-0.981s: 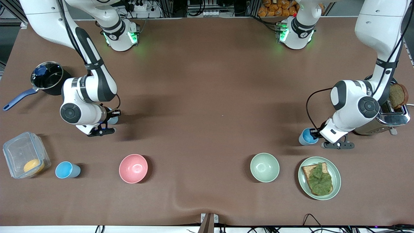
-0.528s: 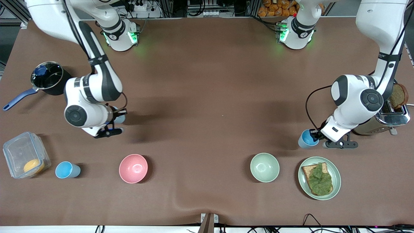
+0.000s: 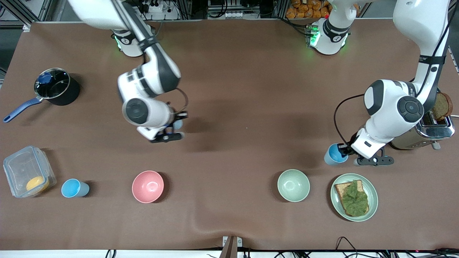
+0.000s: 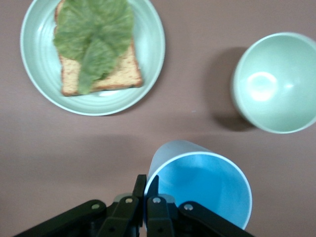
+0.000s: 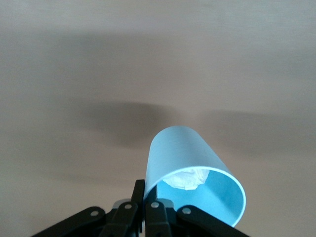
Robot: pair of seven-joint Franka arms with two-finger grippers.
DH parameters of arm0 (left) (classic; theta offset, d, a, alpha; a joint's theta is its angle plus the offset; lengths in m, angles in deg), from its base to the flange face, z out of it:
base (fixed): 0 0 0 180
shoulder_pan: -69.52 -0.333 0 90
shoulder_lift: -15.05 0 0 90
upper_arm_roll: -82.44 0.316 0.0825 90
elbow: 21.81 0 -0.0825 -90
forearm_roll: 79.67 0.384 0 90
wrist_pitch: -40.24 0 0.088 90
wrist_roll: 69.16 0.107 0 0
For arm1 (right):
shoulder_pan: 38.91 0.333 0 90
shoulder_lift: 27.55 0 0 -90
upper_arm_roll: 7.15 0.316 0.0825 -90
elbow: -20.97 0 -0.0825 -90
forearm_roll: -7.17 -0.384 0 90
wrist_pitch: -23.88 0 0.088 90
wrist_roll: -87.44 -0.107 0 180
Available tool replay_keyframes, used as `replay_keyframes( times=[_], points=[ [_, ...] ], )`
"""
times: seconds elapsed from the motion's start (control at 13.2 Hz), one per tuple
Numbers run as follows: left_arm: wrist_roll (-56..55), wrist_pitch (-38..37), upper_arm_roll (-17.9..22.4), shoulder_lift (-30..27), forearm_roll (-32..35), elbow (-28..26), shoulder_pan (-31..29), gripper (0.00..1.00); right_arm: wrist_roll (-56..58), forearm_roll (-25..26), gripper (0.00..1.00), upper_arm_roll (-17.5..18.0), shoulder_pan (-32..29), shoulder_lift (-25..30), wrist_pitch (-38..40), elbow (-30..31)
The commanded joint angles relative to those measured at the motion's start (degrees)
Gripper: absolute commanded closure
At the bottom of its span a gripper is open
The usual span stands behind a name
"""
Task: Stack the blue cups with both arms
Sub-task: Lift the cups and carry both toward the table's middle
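Observation:
My right gripper (image 3: pixel 175 126) is shut on the rim of a blue cup (image 3: pixel 178 124) and holds it over the bare middle of the table. In the right wrist view the fingers (image 5: pixel 139 193) pinch the cup's wall (image 5: pixel 182 153), and a white crumpled scrap (image 5: pixel 185 178) lies inside. My left gripper (image 3: pixel 345 149) is shut on the rim of a second blue cup (image 3: pixel 333 154), over the table beside the plate. In the left wrist view the fingers (image 4: pixel 140 186) clamp that cup (image 4: pixel 207 182). A third blue cup (image 3: pixel 74 188) stands next to the clear container.
A pink bowl (image 3: pixel 147 186) and a green bowl (image 3: pixel 293 185) stand near the front camera. A plate (image 3: pixel 373 190) holds toast with lettuce. A toaster (image 3: pixel 430 130), a dark pot (image 3: pixel 53 87) and a clear container (image 3: pixel 27 172) sit at the table's ends.
My right arm has carried its cup from beside the pot toward the middle of the table. My left arm has shifted its cup slightly toward the middle.

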Motion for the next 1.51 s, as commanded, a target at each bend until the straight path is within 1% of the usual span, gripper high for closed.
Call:
replay_keyframes(
  times=[0.0, 0.08, 0.3, 0.53, 0.68, 0.83, 0.98, 1.06, 1.21, 1.28, 1.43],
  points=[
    [-5.1, -2.3, -2.5, -0.3, 0.4, 1.9, 0.0, 1.0, -5.1, -1.4, 1.0, -0.7, 3.5, -8.0, 1.0, -9.6],
    [-7.2, -2.5, -3.4, -0.1, 0.5, 2.0, 0.4, 1.0, -5.7, -1.2, 1.0, -0.7, 4.8, -9.4, 1.0, -10.9],
    [-15.2, -2.5, -3.6, 0.3, 0.7, 2.6, 4.2, 1.0, -5.6, -1.2, 1.0, -0.7, 6.9, -12.3, -0.7, -12.9],
    [-22.1, -2.5, -3.6, 0.4, 1.0, 2.9, 8.0, 1.0, -5.3, -1.1, 1.0, -0.7, 7.4, -13.3, -2.2, -13.0],
    [-24.4, -2.5, -3.6, 1.2, 1.1, 4.1, 9.3, 1.0, -4.9, -1.1, 1.0, -0.7, 7.5, -14.2, -3.5, -13.0],
    [-29.2, -2.5, -3.6, 2.1, 1.1, 5.4, 12.0, 1.0, -4.9, -1.0, 1.0, -0.7, 7.9, -15.4, -5.2, -13.0],
    [-31.4, -2.5, -3.6, 3.2, 1.1, 6.4, 14.2, 1.0, -5.1, -1.0, 1.0, -0.7, 8.3, -15.7, -6.2, -13.0],
    [-32.0, -2.4, -3.6, 3.4, 1.1, 6.9, 14.4, 1.0, -5.2, -1.0, 0.92, -0.7, 8.3, -15.8, -6.2, -13.0],
    [-32.8, -2.4, -3.6, 3.8, 1.1, 7.1, 15.5, 1.0, -4.9, -0.7, 0.1, -0.7, 8.5, -15.9, -6.3, -13.0],
    [-33.0, -2.4, -3.6, 4.0, 1.2, 7.1, 15.6, 1.0, -5.0, -0.5, 0.0, -0.8, 9.1, -15.8, -6.5, -12.9],
    [-33.1, -2.4, -3.6, 4.1, 1.1, 7.2, 16.3, 1.0, -5.2, -0.6, 0.0, -0.8, 9.1, -15.5, -6.7, -13.3]
  ],
)
